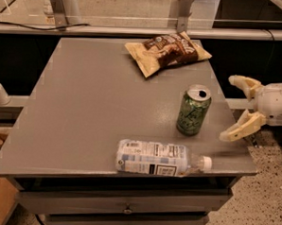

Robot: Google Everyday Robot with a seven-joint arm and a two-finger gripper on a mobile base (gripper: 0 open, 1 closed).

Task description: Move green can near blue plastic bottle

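The grey table [85,92] fills most of the view, a flat square top with drawer fronts [126,206] beneath its near edge and a metal rail [136,31] running behind its far edge. A speckled floor [264,201] shows at the lower right.

The blue plastic bottle [153,157] lies on its side along the near edge of the table, its label up and its white cap [205,162] pointing to the right. A tan-and-brown snack bag [168,52] lies flat at the far edge, right of the middle and well apart from the bottle.

The gripper [229,108] reaches in from the right at the table's right edge, its white body off the side of the top. Its pale fingers [242,129] are spread wide and hold nothing — one points in toward the far side, the other angles down toward the near right corner, and neither touches anything.

The green can [193,111] stands upright on the right part of the table, silver top showing, between the bag and the bottle. It sits near the bottle's cap end without touching it — and just to the left of the gripper, clear of both fingers.
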